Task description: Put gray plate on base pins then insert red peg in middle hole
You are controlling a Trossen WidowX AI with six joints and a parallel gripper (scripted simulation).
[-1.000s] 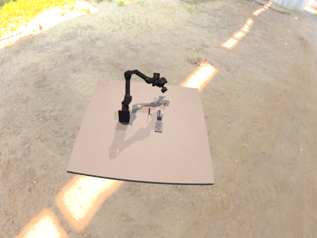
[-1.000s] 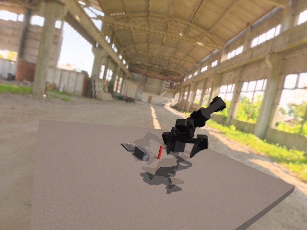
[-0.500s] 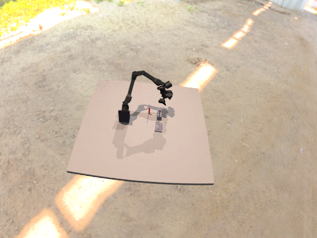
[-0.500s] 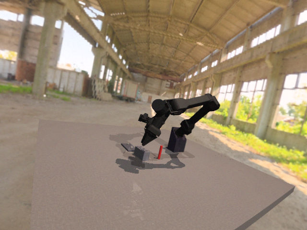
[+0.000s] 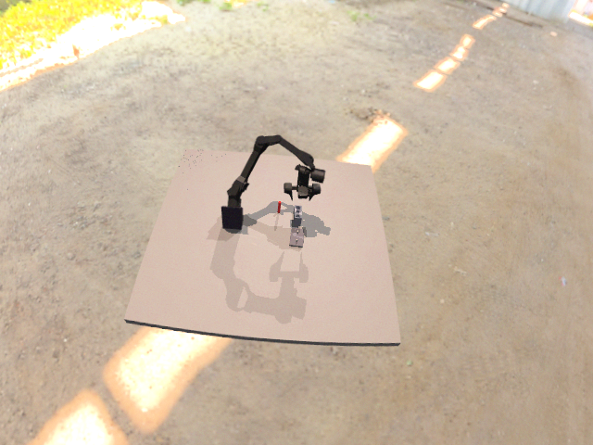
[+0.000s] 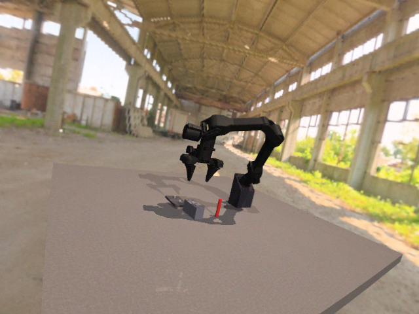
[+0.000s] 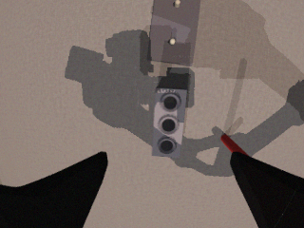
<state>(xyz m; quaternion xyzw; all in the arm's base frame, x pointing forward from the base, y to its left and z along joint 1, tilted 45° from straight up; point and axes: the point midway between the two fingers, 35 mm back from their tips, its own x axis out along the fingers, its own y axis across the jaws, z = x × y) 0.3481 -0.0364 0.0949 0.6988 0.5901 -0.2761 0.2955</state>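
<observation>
The gray plate (image 5: 297, 219) (image 6: 193, 209) (image 7: 177, 136) is a block with three round holes in its top, standing on the table. It is off the base, close to it with a small gap. The flat dark base (image 5: 292, 237) (image 6: 171, 200) (image 7: 182, 55) lies on the table with its two small pins showing. The red peg (image 5: 279, 207) (image 6: 218, 207) (image 7: 232, 144) stands upright beside the plate, nearer the arm's foot; in the wrist view the right finger hides part of it. My gripper (image 5: 302, 198) (image 6: 198, 180) (image 7: 169, 159) is wide open and empty, pointing down above the plate.
The table (image 5: 345, 297) (image 6: 118, 256) carries these parts and the arm's foot (image 5: 232, 218) (image 6: 241, 194). The foot stands beyond the peg, on the side away from the plate. Shadows of the arm lie over the plate and around the base and peg.
</observation>
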